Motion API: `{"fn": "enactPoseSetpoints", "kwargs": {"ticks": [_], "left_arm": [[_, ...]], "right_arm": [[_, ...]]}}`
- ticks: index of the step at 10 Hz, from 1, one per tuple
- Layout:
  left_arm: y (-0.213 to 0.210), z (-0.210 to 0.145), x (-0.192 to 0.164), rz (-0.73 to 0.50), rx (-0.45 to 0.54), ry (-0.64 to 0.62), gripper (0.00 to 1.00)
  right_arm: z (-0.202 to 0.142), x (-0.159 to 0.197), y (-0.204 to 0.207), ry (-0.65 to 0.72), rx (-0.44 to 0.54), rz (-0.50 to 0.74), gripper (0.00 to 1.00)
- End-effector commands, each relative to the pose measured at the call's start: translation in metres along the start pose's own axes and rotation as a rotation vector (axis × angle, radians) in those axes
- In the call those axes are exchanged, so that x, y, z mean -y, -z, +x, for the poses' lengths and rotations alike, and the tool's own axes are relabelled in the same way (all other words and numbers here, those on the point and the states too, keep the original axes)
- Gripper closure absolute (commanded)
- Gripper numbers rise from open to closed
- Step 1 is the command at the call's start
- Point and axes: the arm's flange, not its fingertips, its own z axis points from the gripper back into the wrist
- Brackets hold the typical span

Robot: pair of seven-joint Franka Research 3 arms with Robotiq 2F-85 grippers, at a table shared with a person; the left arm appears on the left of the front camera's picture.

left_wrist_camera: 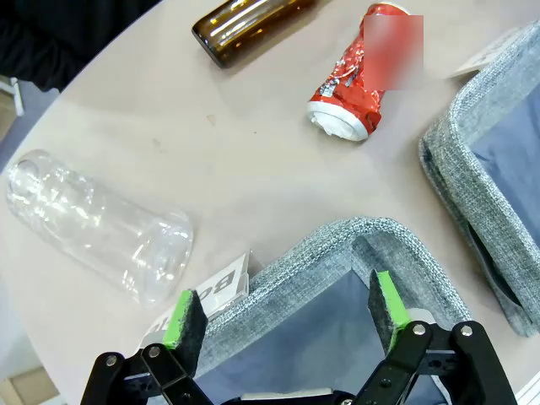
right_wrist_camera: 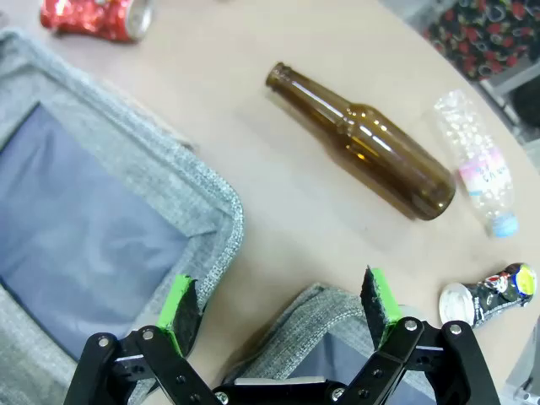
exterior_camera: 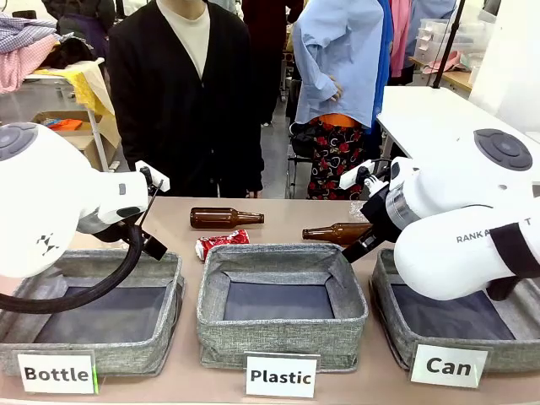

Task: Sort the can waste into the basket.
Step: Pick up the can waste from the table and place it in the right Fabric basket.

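Right hand (right_wrist_camera: 278,305) released, empty; basket (right_wrist_camera: 283,337) rim beneath. Can (right_wrist_camera: 494,291) off to side, bottle (right_wrist_camera: 363,143) ahead: wrong-item grasp possible.

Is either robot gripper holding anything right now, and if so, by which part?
Nothing is held. The left gripper and the right gripper are both open and empty; the red can lies loose on the table.

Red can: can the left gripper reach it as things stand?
Probably yes. The left gripper is open above the Bottle bin's corner, and the red can lies on bare table just beyond, with nothing between.
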Motion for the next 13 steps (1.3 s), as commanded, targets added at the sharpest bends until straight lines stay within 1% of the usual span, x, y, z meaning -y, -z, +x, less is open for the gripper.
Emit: {"fn": "enactPoseSetpoints", "kwargs": {"ticks": [1,6,7,8,9,10,11,12,13], "left_arm": [[0.000,0.000,0.000,0.000,0.000,0.000,0.00],[0.000,0.000,0.000,0.000,0.000,0.000,0.00],[0.000,0.000,0.000,0.000,0.000,0.000,0.00],[-0.039,0.017,0.010,-0.012,0.029,0.043,0.00],[-0.094,0.053,0.039,-0.092,0.055,-0.045,0.00],[-0.130,0.063,0.048,-0.191,0.079,-0.125,0.00],[-0.161,0.069,0.057,-0.270,0.067,-0.155,0.00],[-0.191,0.054,0.047,-0.441,0.073,-0.136,0.00],[-0.216,0.033,0.027,-0.626,0.088,-0.146,0.00]], "right_arm": [[0.000,0.000,0.000,0.001,0.000,0.000,0.00],[0.000,0.000,0.000,0.000,0.000,0.000,0.00],[0.005,0.002,-0.019,-0.033,-0.029,-0.024,0.00],[0.015,0.000,-0.049,-0.038,-0.041,-0.017,0.00],[0.032,-0.004,-0.089,0.090,-0.036,-0.030,0.00],[0.042,-0.008,-0.124,0.210,-0.010,0.002,0.00],[0.041,-0.008,-0.157,0.295,-0.003,0.113,0.00],[0.024,0.003,-0.185,0.407,-0.002,0.243,0.00],[-0.002,0.022,-0.204,0.504,0.045,0.376,0.00]]}}
